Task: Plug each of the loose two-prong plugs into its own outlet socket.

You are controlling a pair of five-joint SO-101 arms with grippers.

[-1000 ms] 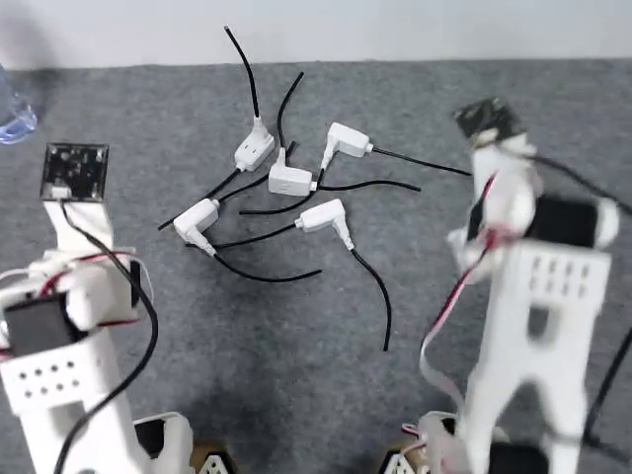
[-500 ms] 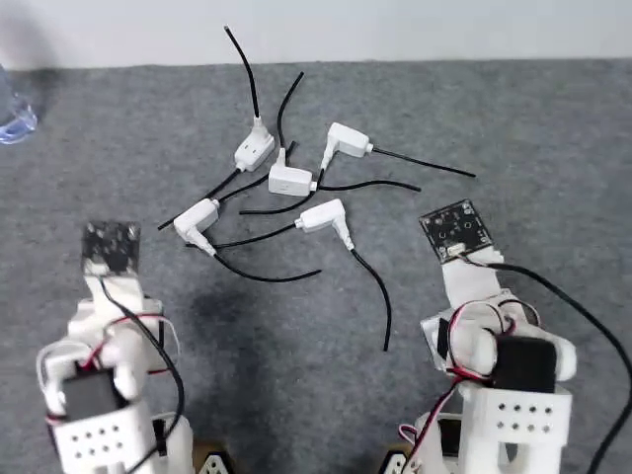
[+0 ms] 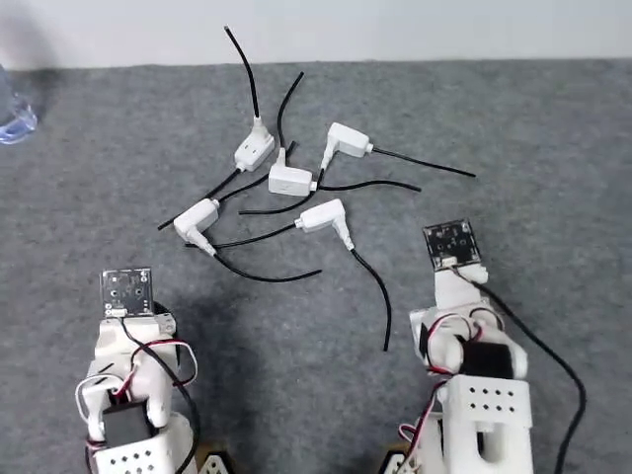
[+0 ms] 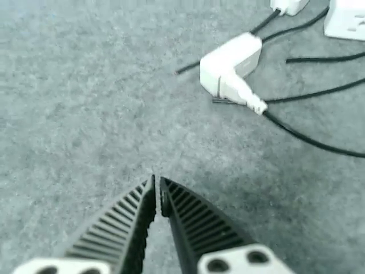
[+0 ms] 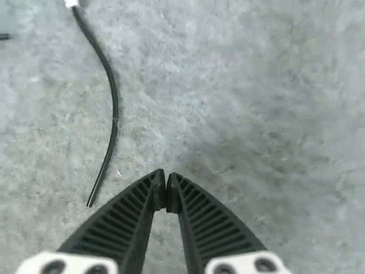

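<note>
High view: cluster of white plugs [image 3: 289, 180] lying on grey worktop [image 3: 553, 148], well ahead of both arms.
Left wrist view: left hand [image 4: 158, 189], fingers pressed together; angled white plug [image 4: 231, 71] ahead of the tips, apart.
Right wrist view: right hand [image 5: 166, 184], fingers pressed together; loose black cable [image 5: 112, 108] near the tips, not touching.
</note>
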